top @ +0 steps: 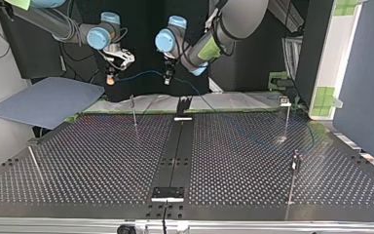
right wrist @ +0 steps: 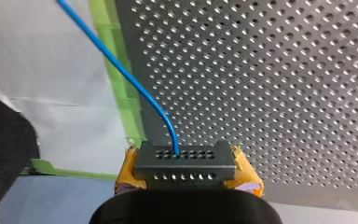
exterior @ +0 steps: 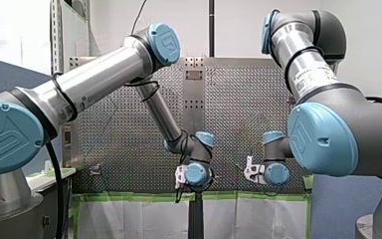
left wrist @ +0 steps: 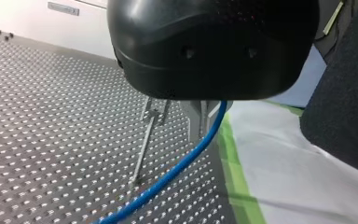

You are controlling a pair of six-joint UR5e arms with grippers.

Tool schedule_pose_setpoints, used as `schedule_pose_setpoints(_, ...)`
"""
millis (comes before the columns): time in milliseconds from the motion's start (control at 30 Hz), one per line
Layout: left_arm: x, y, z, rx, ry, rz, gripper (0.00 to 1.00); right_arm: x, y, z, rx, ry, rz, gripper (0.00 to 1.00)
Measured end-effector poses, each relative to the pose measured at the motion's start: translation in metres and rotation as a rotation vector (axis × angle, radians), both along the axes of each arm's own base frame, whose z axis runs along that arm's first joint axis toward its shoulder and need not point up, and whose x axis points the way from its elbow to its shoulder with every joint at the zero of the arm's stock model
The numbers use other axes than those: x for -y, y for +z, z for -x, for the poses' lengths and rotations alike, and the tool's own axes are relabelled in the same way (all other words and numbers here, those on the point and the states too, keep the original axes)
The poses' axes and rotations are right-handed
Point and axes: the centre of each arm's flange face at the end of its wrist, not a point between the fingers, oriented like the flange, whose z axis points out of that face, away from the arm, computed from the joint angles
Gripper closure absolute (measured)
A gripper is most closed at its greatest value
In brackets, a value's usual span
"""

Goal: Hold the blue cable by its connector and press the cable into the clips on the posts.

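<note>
The blue cable point(top: 141, 74) hangs in the air between my two grippers, beyond the table's far edge in the top view. My right gripper point(right wrist: 186, 173) has yellow pads and is shut on the grey connector point(right wrist: 186, 159), from which the cable point(right wrist: 121, 70) runs out ahead. My left gripper point(left wrist: 203, 125) is shut on the cable point(left wrist: 168, 179) further along, and the cable trails down onto the perforated plate. A thin post with a clip point(left wrist: 153, 115) stands some way beyond my left gripper's metal fingers. In the top view my right gripper point(top: 110, 78) is at the left and my left gripper point(top: 167, 78) is right of it.
Thin posts stand on the perforated table point(top: 102, 161): one near the far edge point(top: 134, 111), two at the right point(top: 287, 119) point(top: 294, 170), one leaning at the left point(top: 35, 163). A black rail point(top: 177, 151) runs down the middle. Green tape point(left wrist: 235, 168) and white sheeting border the far edge.
</note>
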Motion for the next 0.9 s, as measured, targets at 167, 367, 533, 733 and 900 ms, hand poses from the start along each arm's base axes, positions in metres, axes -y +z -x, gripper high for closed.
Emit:
schedule_pose_setpoints(167,0.010,-0.008,-0.001,0.015,0.009,0.018,0.99,0.018,0.005,0.006,0.012,-0.014,0.049,1.00)
schedule_pose_setpoints(367,0.019,-0.002,-0.010,0.042,0.024,0.040,0.99,0.037,0.009,0.016,0.008,-0.032,0.076,1.00)
schedule_pose_setpoints(533,0.025,-0.004,-0.015,0.049,0.025,0.047,0.99,0.046,-0.001,0.025,0.000,-0.046,0.071,1.00)
schedule_pose_setpoints(733,0.031,-0.022,-0.019,0.043,0.025,0.042,0.99,0.047,-0.025,0.036,-0.013,-0.061,0.037,1.00)
schedule_pose_setpoints(900,0.035,-0.020,-0.025,0.054,0.028,0.053,0.99,0.055,-0.029,0.046,-0.008,-0.066,0.038,1.00)
